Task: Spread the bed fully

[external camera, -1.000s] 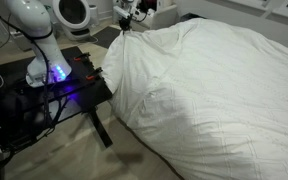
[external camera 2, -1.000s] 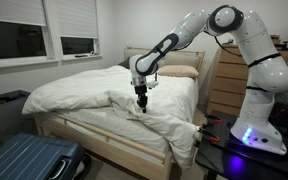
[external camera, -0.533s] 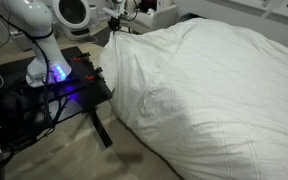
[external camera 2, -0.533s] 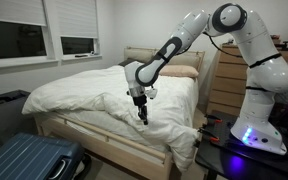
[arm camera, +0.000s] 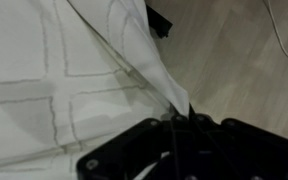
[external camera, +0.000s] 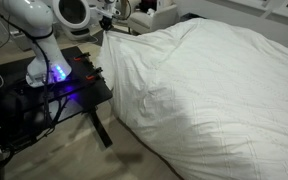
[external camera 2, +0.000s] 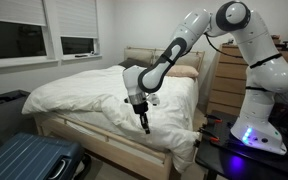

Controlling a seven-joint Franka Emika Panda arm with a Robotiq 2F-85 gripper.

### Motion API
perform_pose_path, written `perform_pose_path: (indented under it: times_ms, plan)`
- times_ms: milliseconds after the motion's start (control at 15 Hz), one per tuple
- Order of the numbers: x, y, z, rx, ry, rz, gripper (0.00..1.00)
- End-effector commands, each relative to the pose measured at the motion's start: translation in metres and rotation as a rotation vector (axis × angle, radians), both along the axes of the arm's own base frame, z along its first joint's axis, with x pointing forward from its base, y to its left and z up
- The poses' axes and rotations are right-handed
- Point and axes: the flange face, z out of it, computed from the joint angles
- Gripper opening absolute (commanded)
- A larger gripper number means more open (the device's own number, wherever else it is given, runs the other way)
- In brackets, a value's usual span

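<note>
Wood floor (arm camera: pixel 246 50) beside bed (external camera 2: pixel 79 95). Duvet (arm camera: pixel 84 60) edge hangs off bed's side, pinched tight in my jaws. Risk: thin fold slips free under hard pull; slack bunches, drags floorward.

The bed (external camera 2: pixel 84 95) was plain white, its cover crossed by faint grey stitched squares. The arm (external camera 2: pixel 199 25) was white with black joints. The table (external camera: pixel 89 85) was black under a blue-violet glow, and the suitcase (external camera 2: pixel 24 160) was ribbed blue.
</note>
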Motion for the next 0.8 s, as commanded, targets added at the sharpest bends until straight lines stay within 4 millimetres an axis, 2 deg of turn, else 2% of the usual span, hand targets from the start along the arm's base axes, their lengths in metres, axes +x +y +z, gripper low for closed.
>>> perform_pose_path:
  times_ms: [0, 400, 733]
  plan:
    - [-0.018, 0.03, 0.003, 0.052, -0.017, 0.039, 0.0]
    - [-0.043, 0.075, -0.004, 0.117, -0.023, 0.032, 0.0]
    - [-0.043, 0.096, -0.01, 0.205, -0.049, -0.068, 0.0]
